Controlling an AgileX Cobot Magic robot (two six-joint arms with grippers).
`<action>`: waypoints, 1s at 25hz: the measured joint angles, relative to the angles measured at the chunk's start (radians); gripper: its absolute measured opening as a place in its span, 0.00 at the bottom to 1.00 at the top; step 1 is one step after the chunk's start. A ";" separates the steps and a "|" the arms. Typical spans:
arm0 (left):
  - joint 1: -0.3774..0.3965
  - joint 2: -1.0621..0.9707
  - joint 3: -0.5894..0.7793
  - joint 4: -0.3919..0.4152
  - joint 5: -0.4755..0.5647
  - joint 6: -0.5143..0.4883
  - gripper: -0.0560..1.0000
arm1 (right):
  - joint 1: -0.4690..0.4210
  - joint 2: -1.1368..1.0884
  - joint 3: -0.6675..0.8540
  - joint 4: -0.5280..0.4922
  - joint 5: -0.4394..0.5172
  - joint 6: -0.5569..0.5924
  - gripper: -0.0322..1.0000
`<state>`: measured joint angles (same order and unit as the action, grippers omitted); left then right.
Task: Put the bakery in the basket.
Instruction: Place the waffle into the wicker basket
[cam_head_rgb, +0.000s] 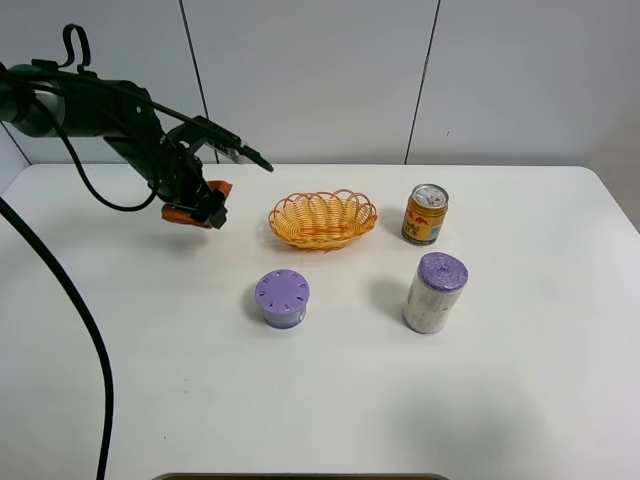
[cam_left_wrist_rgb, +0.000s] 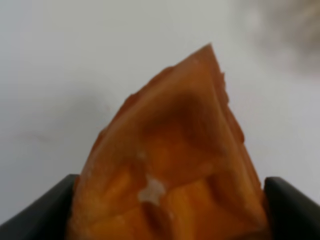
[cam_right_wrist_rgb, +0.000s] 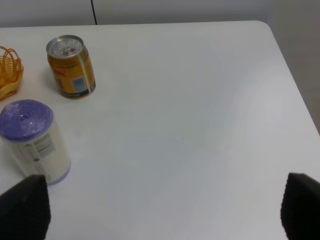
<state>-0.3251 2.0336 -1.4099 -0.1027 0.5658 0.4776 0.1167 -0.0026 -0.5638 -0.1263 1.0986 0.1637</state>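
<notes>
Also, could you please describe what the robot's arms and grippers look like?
The left arm is black, with tubular links; loose black cables loop along it and trail off. The left gripper is black too. Of the right gripper, only two blunt black fingertips show. No markings visible.

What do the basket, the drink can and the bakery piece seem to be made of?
The basket seems woven wicker or plastic strands, glossy yellow-orange, with an open weave and looped rim. The drink can is likely metal, judging by its shiny silver top. The bakery is perhaps plastic or rubber, orange-brown with moulded dimples; the look leaves it open.
</notes>
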 joint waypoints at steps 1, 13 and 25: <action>-0.010 0.000 -0.022 0.000 0.012 0.000 0.71 | 0.000 0.000 0.000 0.000 0.000 0.000 0.91; -0.163 0.001 -0.204 0.041 0.012 -0.067 0.71 | 0.000 0.000 0.000 0.000 0.000 0.000 0.91; -0.286 0.123 -0.207 0.049 -0.194 -0.169 0.71 | 0.000 0.000 0.000 0.000 0.000 0.000 0.91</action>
<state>-0.6111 2.1564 -1.6172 -0.0540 0.3720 0.3083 0.1167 -0.0026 -0.5638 -0.1263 1.0986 0.1637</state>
